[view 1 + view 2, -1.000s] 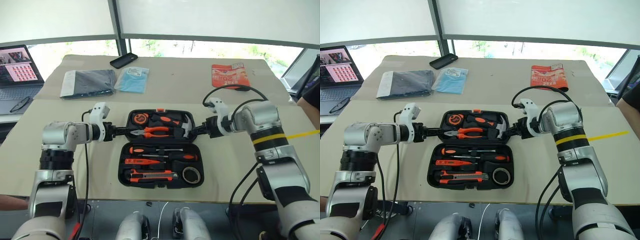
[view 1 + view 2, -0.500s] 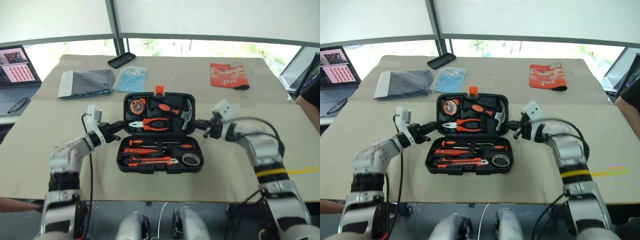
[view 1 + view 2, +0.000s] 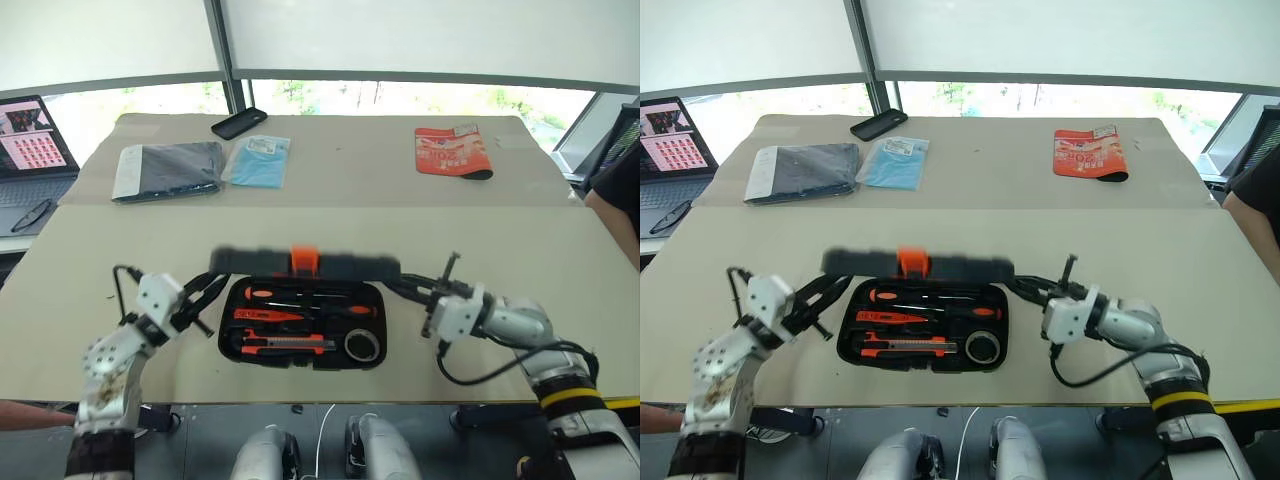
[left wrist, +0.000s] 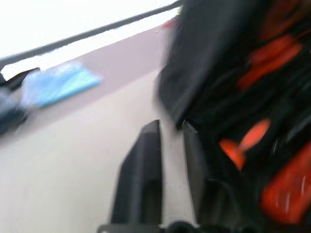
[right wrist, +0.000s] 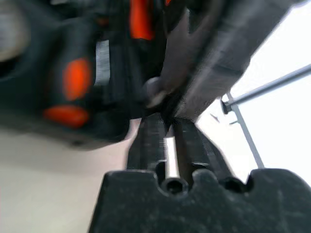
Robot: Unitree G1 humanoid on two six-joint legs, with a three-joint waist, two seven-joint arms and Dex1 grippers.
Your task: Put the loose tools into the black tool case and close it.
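On the table, both pincers, left point(image 3: 205, 290) and right point(image 3: 395, 285), clamp the half-raised lid of the black tool case point(image 3: 303, 335).

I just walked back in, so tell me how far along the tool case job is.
Done: the screwdrivers and utility knife lie in the black tool case. In hand: its lid stands half raised, with the left gripper and right gripper at its ends. Left: lowering the lid fully shut.
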